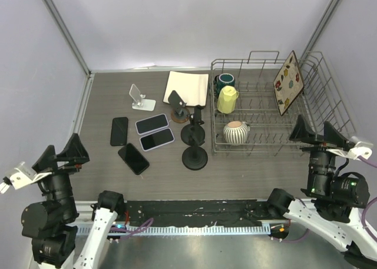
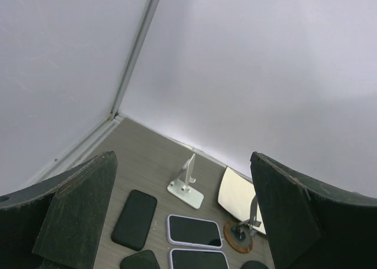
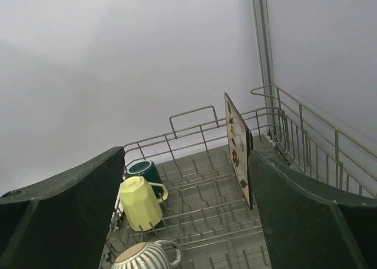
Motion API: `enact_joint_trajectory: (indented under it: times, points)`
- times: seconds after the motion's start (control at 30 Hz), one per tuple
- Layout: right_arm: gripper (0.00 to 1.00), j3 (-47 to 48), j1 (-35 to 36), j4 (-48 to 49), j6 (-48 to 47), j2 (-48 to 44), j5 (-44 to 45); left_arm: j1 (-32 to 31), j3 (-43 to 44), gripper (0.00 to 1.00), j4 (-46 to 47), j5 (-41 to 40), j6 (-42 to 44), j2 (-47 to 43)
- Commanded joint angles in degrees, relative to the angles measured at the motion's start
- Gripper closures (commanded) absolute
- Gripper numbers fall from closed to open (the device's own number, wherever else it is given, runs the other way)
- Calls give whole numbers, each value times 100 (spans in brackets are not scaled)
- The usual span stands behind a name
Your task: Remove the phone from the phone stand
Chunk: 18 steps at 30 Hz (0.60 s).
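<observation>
An empty dark stand with a round wooden base is in front of a white pad. In the left wrist view this stand shows edge-on, low right. An empty white stand is to its left and also shows in the left wrist view. My left gripper is open and empty, raised at the near left corner, far from the stands. My right gripper is open and empty, near the rack's right end.
Several phones lie flat on the table, two with light cases and black ones. Two black round-based stands stand mid-table. A wire dish rack holds a yellow mug, a green mug, a striped mug and a patterned plate.
</observation>
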Motion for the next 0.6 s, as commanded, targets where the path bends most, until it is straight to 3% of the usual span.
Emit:
enact_joint_trajectory:
  times: [0.0,0.23,0.57]
  points:
    - [9,-351,16,677,-460,-124,116,-14,-32,0,524,-241,754,-138]
    - [9,-834,8,1433,-768,-54,37,-14,-112,0,542,-240,868,-226]
    - [9,-835,16,1417,-838,201,-16,-14,-270,0,639,-39,851,-173]
